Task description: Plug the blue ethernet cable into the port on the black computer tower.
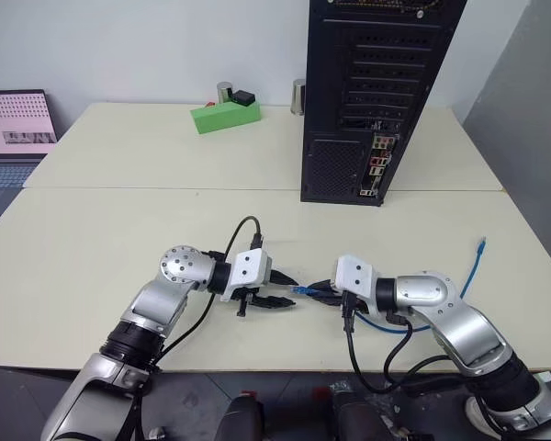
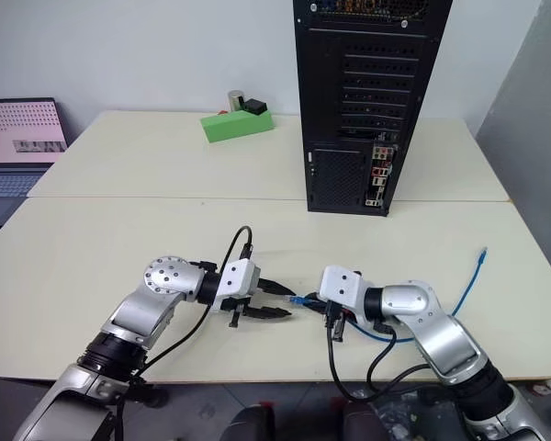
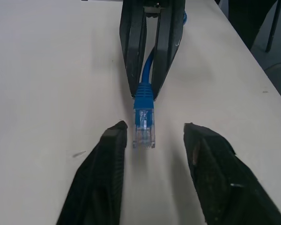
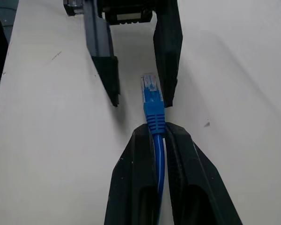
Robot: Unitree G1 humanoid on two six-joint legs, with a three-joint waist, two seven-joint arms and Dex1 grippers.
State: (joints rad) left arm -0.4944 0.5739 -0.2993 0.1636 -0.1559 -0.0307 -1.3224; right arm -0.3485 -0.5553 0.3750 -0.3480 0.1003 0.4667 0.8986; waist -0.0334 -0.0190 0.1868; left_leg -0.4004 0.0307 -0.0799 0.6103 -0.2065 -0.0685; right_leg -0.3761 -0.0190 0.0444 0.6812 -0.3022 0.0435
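Observation:
The blue ethernet cable (image 1: 469,273) lies in a loop at the table's right, its far plug (image 1: 482,244) resting on the table. My right gripper (image 4: 158,131) is shut on the cable just behind the near clear plug (image 4: 150,86), held just above the table. My left gripper (image 3: 154,133) faces it, open, its two fingertips on either side of that plug (image 3: 144,133) with a gap on each side. The black computer tower (image 1: 367,92) stands at the far middle right. The port is somewhere in its cluster of coloured connectors (image 1: 378,165), too small to single out.
A green block (image 1: 225,116) with a small black item on it lies at the back of the table. A metal cylinder (image 1: 297,96) stands beside the tower. A laptop (image 1: 14,129) sits at the far left. Both grippers are close to the table's front edge.

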